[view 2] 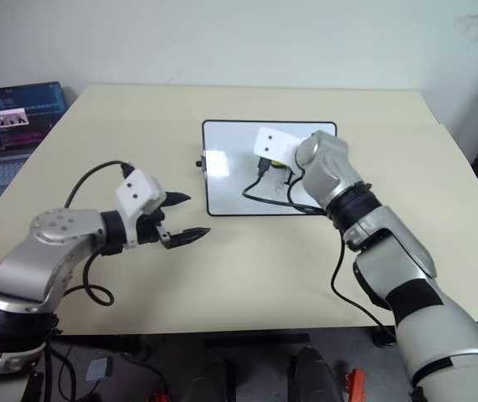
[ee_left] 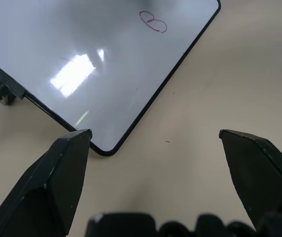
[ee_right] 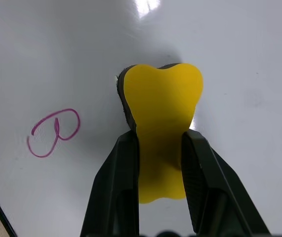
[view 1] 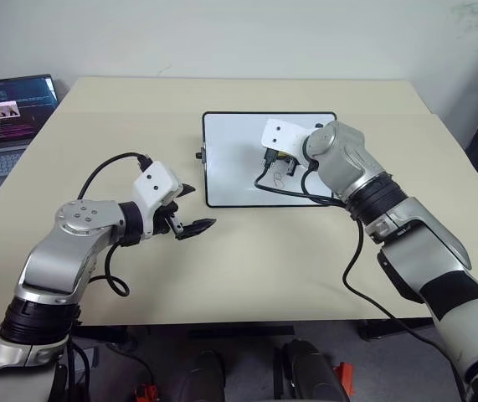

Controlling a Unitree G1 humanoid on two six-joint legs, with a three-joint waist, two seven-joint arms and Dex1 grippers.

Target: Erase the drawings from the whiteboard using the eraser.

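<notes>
Head views: right gripper (view 1: pixel 279 157) over the board (view 1: pixel 230 159) mid-frame, farther than the left gripper (view 1: pixel 190 209), fingers spread, empty, lower left.

Right wrist: fingers pinch the eraser (ee_right: pixel 161 101), long axis along them; loop mark (ee_right: pixel 53 131) just lower left.

Left wrist: a mark (ee_left: pixel 153 21) upper centre (uncovered).

A pale beige table (view 1: pixel 247 268) carries the black-framed whiteboard (view 1: pixel 230 159) near its middle and a laptop (view 1: pixel 0 126) at its left edge.
</notes>
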